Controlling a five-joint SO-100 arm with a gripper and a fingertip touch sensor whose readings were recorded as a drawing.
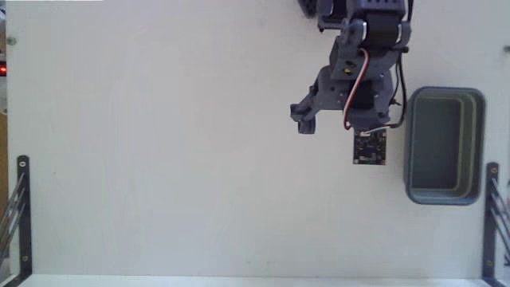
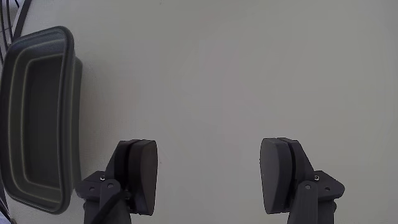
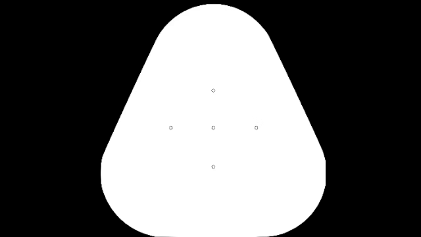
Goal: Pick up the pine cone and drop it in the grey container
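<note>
The pine cone shows in neither view. The grey container, a blue-grey rectangular tub with a dark inside, stands at the right of the table in the fixed view. In the wrist view the same container lies at the left edge, and no cone shows in its visible inside. My gripper hangs over the bare table just left of the tub in the fixed view. Seen from the wrist, the gripper is open, its two dark fingers wide apart, with only table surface between them.
The table is a plain white surface. Black metal brackets stand at its lower left and lower right edges in the fixed view. A small circuit board with wires hangs on the arm beside the tub.
</note>
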